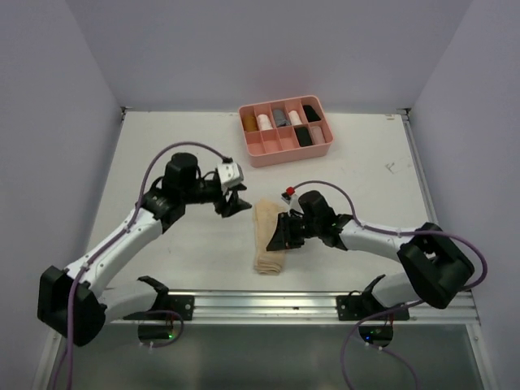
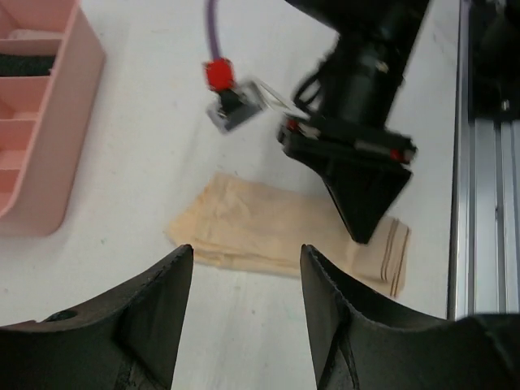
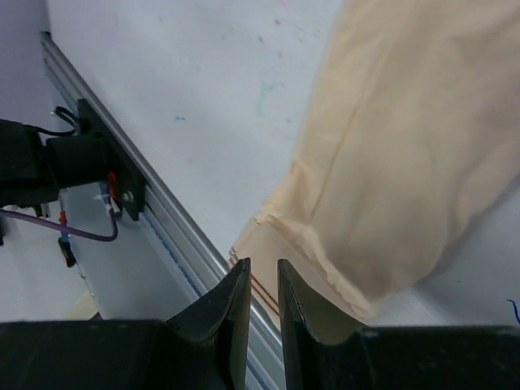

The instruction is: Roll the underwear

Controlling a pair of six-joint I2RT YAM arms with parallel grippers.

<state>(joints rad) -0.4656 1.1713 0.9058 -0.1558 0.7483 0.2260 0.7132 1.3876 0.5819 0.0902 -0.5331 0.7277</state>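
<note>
Tan underwear lies as folded strip on desk. Left gripper jaws wide, empty, above it. Right gripper jaws nearly closed at near hem; grip unclear. Not rolled yet, edges even.

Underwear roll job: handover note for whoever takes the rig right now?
Tan underwear: flat folded strip on the table between the arms.
Left gripper: open, empty, beside the strip's far end.
Right gripper: fingers nearly closed at the near hem; grip unclear.
Done: folding. Left: rolling it.
Pink tray at the back holds small items, too small to identify.
</note>
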